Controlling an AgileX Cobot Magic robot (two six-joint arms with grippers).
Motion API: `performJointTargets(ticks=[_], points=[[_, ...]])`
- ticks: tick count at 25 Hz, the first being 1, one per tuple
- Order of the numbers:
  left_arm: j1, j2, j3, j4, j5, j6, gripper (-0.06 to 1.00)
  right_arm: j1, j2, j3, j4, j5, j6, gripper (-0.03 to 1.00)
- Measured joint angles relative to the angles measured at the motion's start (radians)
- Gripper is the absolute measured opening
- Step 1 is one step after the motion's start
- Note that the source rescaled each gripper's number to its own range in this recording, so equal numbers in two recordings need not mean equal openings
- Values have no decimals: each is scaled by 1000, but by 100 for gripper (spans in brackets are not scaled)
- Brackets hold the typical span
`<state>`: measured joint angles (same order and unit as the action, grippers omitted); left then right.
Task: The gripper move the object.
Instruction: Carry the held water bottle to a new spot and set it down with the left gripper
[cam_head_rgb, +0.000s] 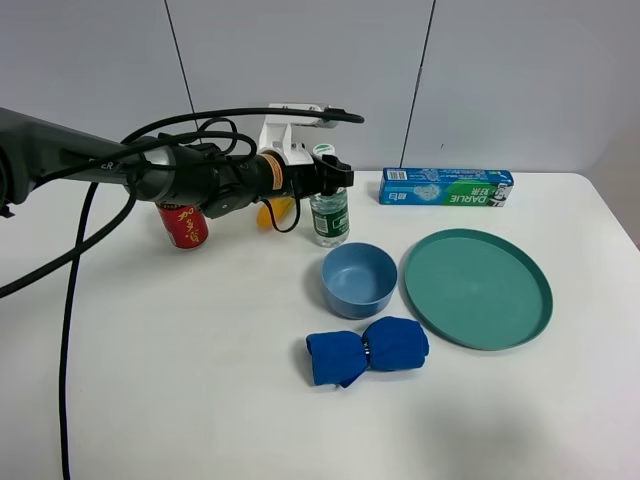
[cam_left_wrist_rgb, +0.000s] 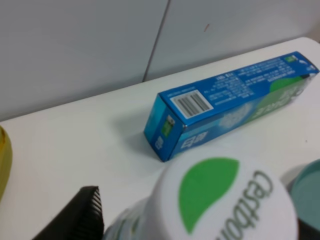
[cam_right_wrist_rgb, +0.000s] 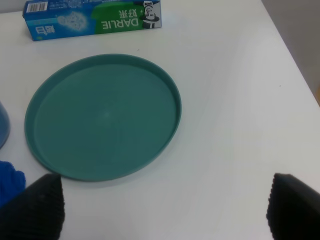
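The clear water bottle (cam_head_rgb: 330, 212), with a white cap and green label, stands upright at the back middle of the white table. My left gripper (cam_head_rgb: 336, 179) reaches in from the left at the bottle's neck height. In the left wrist view the bottle's cap (cam_left_wrist_rgb: 220, 200) shows large at the bottom, with a black finger of the gripper to its left. My right gripper (cam_right_wrist_rgb: 165, 210) is open and empty above the table beside the green plate. It does not show in the exterior view.
A red can (cam_head_rgb: 184, 226) and a yellow object (cam_head_rgb: 275, 212) sit under the left arm. A blue toothpaste box (cam_head_rgb: 447, 187) lies behind the bottle to the right. A blue bowl (cam_head_rgb: 359, 280), a green plate (cam_head_rgb: 477, 288) and a blue cloth (cam_head_rgb: 367, 351) lie in front.
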<state>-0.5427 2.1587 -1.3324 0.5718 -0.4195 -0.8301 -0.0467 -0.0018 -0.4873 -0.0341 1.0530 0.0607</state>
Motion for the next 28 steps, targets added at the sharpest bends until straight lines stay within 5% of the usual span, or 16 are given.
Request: performJointTargets(ticks=[21, 23, 25, 28], points=[[6, 26, -5, -7, -51, 0, 2, 0, 0, 0, 0, 0, 0, 100], [6, 20, -5, -10, -66, -1, 24, 0, 0, 0, 0, 0, 0, 100], [6, 3, -5, -11, -82, -1, 62, 0, 0, 0, 0, 0, 0, 100], [6, -34, -5, -12, -90, -2, 92, 0, 0, 0, 0, 0, 0, 100]])
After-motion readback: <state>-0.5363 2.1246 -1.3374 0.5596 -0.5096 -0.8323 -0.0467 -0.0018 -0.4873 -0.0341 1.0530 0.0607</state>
